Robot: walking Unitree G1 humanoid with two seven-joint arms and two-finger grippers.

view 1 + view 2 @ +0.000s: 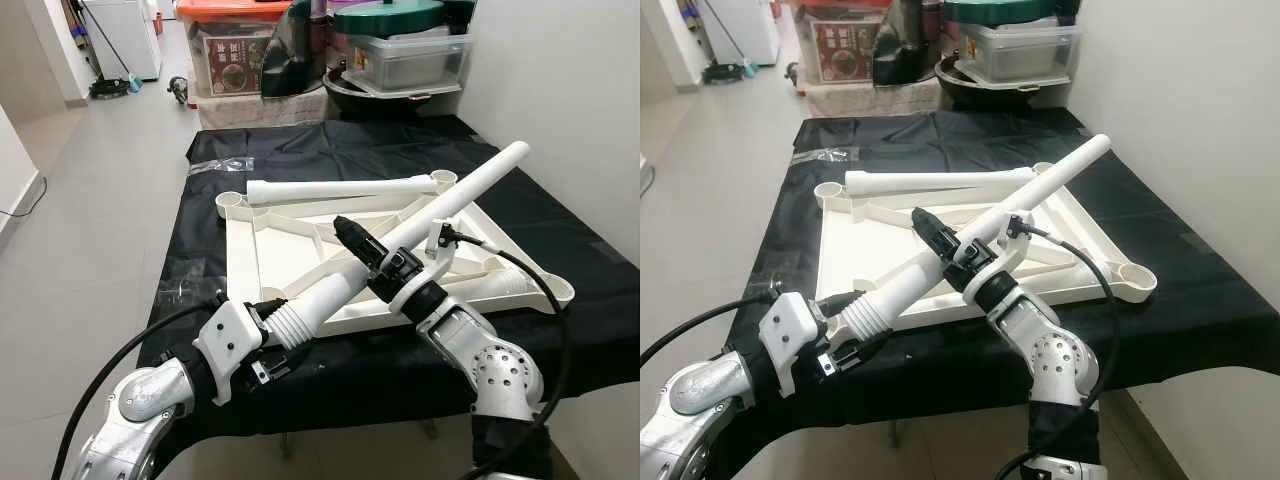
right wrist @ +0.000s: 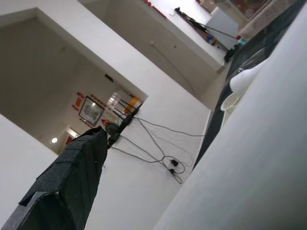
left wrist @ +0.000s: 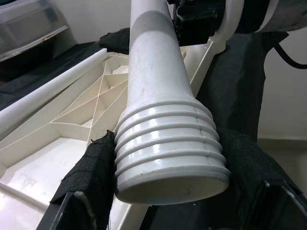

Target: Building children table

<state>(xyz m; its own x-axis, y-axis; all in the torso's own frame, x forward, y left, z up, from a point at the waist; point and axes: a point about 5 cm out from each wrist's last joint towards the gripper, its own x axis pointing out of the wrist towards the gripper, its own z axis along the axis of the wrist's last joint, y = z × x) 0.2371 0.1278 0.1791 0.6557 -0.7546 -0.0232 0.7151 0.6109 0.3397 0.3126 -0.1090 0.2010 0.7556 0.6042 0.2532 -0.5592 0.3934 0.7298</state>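
My left hand point(image 1: 272, 325) clenches the long white plastic table leg's point(image 1: 420, 225) ribbed end; my right hand point(image 1: 372, 250) grips mid-shaft, above the upturned white plastic tabletop point(image 1: 270, 270). Uneven pull could twist it loose.

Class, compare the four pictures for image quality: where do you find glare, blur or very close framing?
Left eye view: sharp and evenly lit, soft sheen on the black cloth. Left wrist view: the table leg is very close, its ribbed end sharp, background softer. Right wrist view: the leg looms as a pale, featureless blur beside one black finger.
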